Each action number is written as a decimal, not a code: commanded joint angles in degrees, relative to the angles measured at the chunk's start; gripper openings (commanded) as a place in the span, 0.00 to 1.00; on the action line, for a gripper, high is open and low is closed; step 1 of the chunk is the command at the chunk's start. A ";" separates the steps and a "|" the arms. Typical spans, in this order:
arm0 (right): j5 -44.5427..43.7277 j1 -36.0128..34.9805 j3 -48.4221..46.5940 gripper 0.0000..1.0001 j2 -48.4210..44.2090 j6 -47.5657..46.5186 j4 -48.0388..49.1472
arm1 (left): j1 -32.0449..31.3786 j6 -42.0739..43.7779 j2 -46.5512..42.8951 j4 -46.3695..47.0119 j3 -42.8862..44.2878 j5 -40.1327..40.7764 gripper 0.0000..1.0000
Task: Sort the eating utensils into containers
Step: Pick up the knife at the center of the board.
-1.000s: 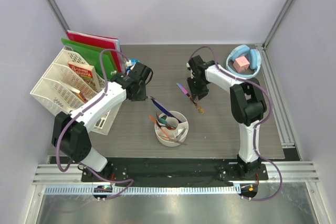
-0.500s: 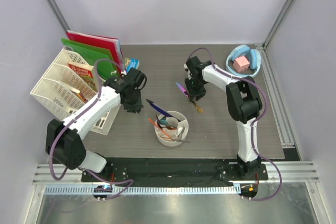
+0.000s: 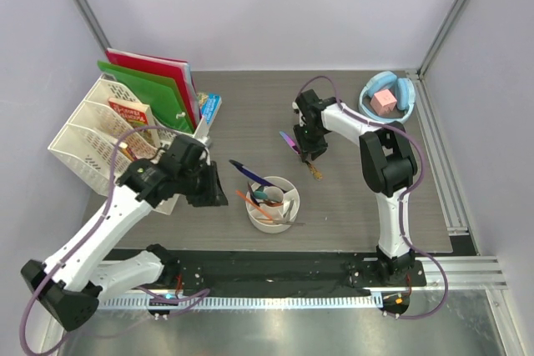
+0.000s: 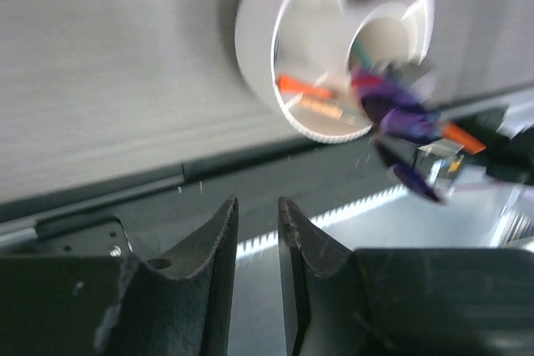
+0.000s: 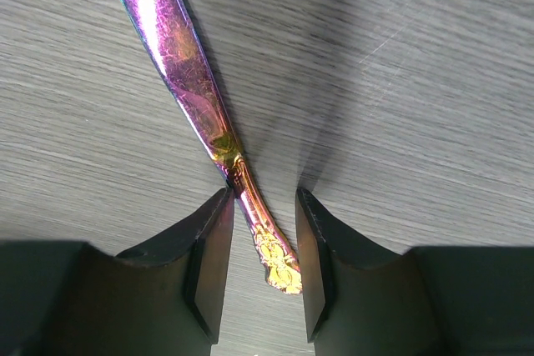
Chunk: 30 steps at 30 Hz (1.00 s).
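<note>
The white divided cup (image 3: 284,216) stands near the table's front centre and holds several utensils: a dark blue knife (image 3: 249,172) leaning out to the left, orange pieces (image 3: 248,198) and purple ones. The left wrist view shows the cup (image 4: 259,56) blurred. My left gripper (image 3: 214,190) is left of the cup, apart from it, open and empty (image 4: 257,202). An iridescent piece (image 3: 290,141) with a gold handle end lies flat on the table. My right gripper (image 3: 314,152) is open, its jaws astride that piece's handle (image 5: 250,198), the left finger (image 5: 209,239) touching it.
A white lattice file rack (image 3: 88,135) with books stands at the left, with red and green folders (image 3: 154,81) behind it. A light blue bowl (image 3: 404,106) with a pink cube sits at the back right. A black base strip (image 3: 275,264) runs along the near edge.
My left arm has drawn back from the cup toward the near left, leaving the dark blue knife leaning in the cup. My right gripper has stayed over the iridescent piece.
</note>
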State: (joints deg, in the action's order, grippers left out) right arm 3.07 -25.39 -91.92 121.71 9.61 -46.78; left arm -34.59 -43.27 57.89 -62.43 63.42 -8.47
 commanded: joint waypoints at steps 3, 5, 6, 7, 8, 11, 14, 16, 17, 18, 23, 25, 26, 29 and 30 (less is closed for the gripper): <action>1.85 -0.72 3.68 0.41 3.09 0.68 2.58 | -8.65 -7.71 3.80 11.16 -9.97 -7.86 0.26; 2.11 -0.72 3.85 0.41 3.09 0.76 2.49 | -10.05 -8.23 5.21 11.37 -10.42 -6.74 0.26; 2.29 -0.72 4.03 0.41 3.09 0.85 2.57 | -10.41 -8.41 6.09 12.94 -10.59 -6.56 0.25; 2.55 -0.63 4.12 0.41 3.18 0.85 2.58 | -10.59 -8.85 6.44 14.00 -10.77 -6.47 0.25; 2.73 -0.72 4.20 0.41 3.18 0.94 2.66 | -10.76 -9.72 6.71 15.31 -11.21 -6.12 0.25; 3.26 -0.63 4.64 0.41 3.01 1.20 2.66 | -10.94 -10.08 8.38 17.17 -11.21 -3.49 0.24; 3.87 -0.45 4.99 0.41 3.00 1.38 2.75 | -10.94 -10.43 9.78 18.83 -10.77 -1.55 0.23; 4.40 -0.37 5.17 0.41 3.01 1.73 3.01 | -10.94 -10.61 11.36 19.72 -10.60 -0.94 0.23; 5.01 -0.19 5.17 0.41 3.01 1.82 3.10 | -10.94 -10.52 12.24 19.81 -10.33 -0.76 0.23; 5.19 -0.19 5.17 0.41 3.01 1.82 3.02 | -10.94 -10.35 12.86 19.81 -10.16 -0.41 0.23; 6.15 0.16 6.13 0.41 2.57 2.17 3.54 | -10.94 -9.12 15.58 19.54 -8.49 2.75 0.23; 6.42 0.25 6.58 0.41 2.48 2.17 3.72 | -10.94 -7.98 16.90 19.54 -7.79 2.84 0.23; 6.60 0.34 6.93 0.41 2.39 2.26 3.98 | -10.94 -7.71 18.30 19.20 -7.44 3.37 0.23; 6.68 0.43 7.02 0.41 2.22 2.26 3.98 | -10.94 -6.40 19.89 18.84 -6.03 4.34 0.22; 6.86 0.43 7.02 0.41 2.22 2.35 3.98 | -10.94 -6.13 20.07 18.58 -5.24 5.21 0.22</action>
State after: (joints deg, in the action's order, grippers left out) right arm 6.22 -24.14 -88.64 119.85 10.74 -43.53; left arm -45.39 -51.62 76.44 -44.69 54.94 -6.94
